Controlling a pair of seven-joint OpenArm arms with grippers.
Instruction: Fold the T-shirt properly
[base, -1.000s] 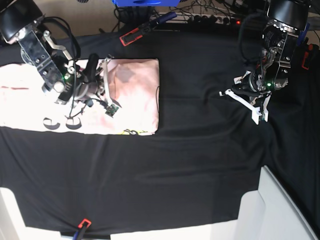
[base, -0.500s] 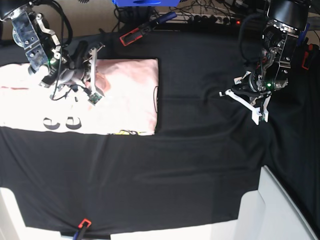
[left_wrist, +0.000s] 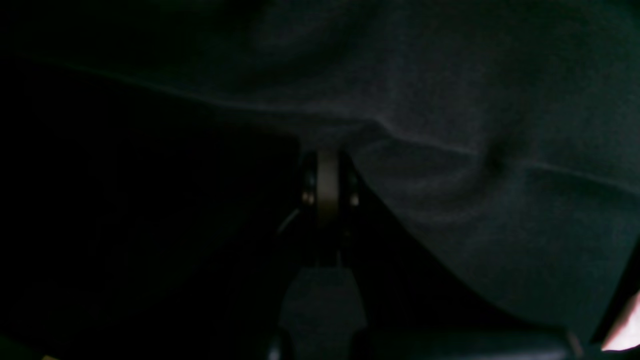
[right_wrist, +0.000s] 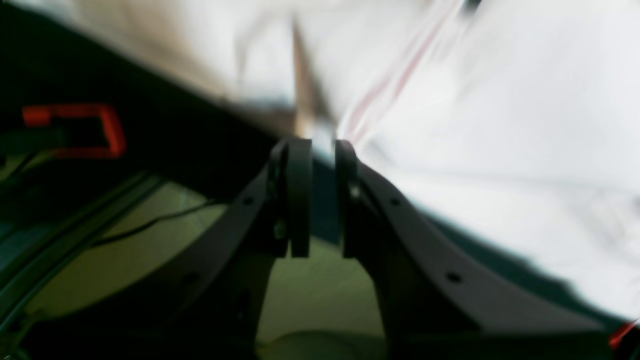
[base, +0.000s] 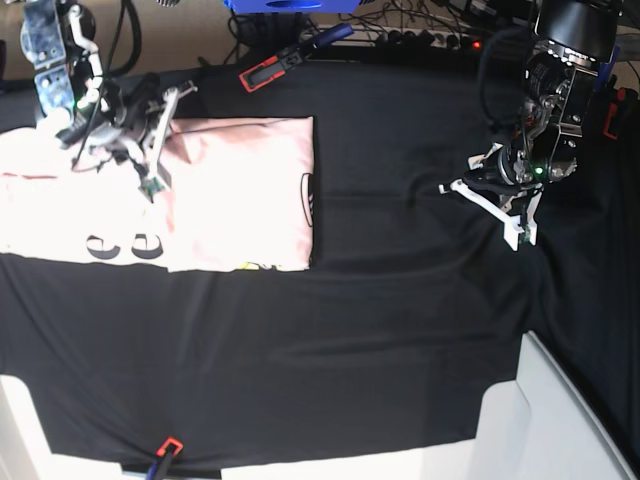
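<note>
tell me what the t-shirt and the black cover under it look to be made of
T-shirt: looks like soft, matte knit fabric, probably cotton. It lies limp and flat with gentle creases and a clean folded edge, pale pink with black print.

Table cloth: thin black woven or synthetic cloth, matte. It shows long shallow wrinkles and no shine; the exact fibre cannot be told.

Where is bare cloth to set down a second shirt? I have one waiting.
Free: the black table cloth between the T-shirt and the left claw, and the whole strip nearer the camera. Crowded: the far left, where the right claw hangs over the T-shirt.
</note>
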